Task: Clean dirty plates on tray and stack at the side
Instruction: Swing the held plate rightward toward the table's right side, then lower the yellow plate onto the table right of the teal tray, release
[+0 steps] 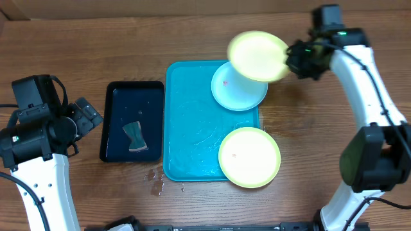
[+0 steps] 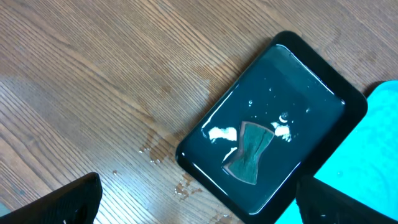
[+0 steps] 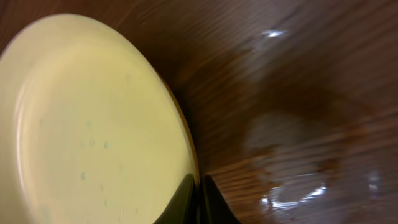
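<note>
Wood-grain desk (image 1: 192,25), wet patches (image 1: 157,183) below turquoise tray (image 1: 189,128). Right claw (image 1: 290,59), upper right, pinched on rim of raised yellow-green plate (image 1: 257,56). Left claw (image 2: 199,208) spread wide, empty, frame left.

No text, label, brand, number or sign can be read on the plates (image 1: 249,156), the tray (image 1: 189,128), the black tray (image 1: 119,109) or the wooden table (image 1: 160,38).
</note>
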### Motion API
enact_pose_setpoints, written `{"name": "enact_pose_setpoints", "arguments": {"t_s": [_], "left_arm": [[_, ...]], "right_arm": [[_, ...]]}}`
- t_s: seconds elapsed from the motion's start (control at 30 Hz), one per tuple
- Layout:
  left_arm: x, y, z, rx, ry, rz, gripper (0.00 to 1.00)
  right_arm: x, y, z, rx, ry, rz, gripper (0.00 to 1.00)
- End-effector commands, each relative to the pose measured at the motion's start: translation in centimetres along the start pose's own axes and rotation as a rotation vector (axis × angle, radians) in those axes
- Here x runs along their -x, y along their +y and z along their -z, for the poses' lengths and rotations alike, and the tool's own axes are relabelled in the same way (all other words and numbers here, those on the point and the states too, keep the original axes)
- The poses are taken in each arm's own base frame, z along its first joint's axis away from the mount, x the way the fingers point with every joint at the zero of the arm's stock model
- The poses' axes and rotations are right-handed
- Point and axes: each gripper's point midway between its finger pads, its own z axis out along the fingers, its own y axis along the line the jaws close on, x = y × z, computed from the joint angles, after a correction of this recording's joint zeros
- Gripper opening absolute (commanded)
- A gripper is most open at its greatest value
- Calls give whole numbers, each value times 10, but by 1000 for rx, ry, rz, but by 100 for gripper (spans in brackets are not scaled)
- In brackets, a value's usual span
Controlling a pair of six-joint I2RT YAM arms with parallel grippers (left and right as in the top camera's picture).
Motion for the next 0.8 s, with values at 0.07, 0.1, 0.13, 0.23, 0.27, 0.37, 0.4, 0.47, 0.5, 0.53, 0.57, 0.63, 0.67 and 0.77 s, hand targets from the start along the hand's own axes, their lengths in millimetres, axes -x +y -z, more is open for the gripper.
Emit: {"name": "enact_pose_setpoints", "arguments": {"t_s": [0.07, 0.1, 0.13, 0.23, 0.27, 0.37, 0.4, 0.47, 0.5, 0.53, 0.57, 0.63, 0.67, 0.77], "left_arm": [[7, 1, 4, 2, -22, 23, 100], [7, 1, 4, 2, -22, 23, 100], [7, 1, 4, 2, -22, 23, 100], [7, 1, 4, 2, -22, 23, 100], [7, 1, 4, 2, -22, 23, 100], [7, 1, 4, 2, -22, 23, 100], [7, 1, 4, 2, -22, 23, 100], [7, 1, 4, 2, -22, 23, 100], [7, 1, 4, 2, -22, 23, 100], [7, 1, 4, 2, -22, 23, 100], [7, 1, 4, 2, -22, 23, 100], [7, 1, 4, 2, -22, 23, 100], [7, 1, 4, 2, -22, 23, 100], [7, 1, 4, 2, -22, 23, 100]], "right_arm": [[26, -68, 32, -143, -65, -139, 4], [27, -81, 34, -175, -66, -162, 4], [27, -90, 35, -198, -66, -177, 4], [26, -113, 33, -253, -55, -213, 4], [23, -119, 29, -261, -45, -220, 4], [19, -131, 19, -300, -40, -229, 4], [18, -135, 15, -314, -41, -234, 4], [13, -141, 1, -320, -31, -234, 4], [11, -143, -4, -321, -28, -233, 4], [9, -145, -8, -323, -25, -232, 4], [7, -147, -13, -324, -22, -232, 4], [3, -151, -21, -326, -18, -233, 4], [2, -153, -24, -328, -15, -233, 4], [-4, -156, -35, -326, -8, -232, 4]]}}
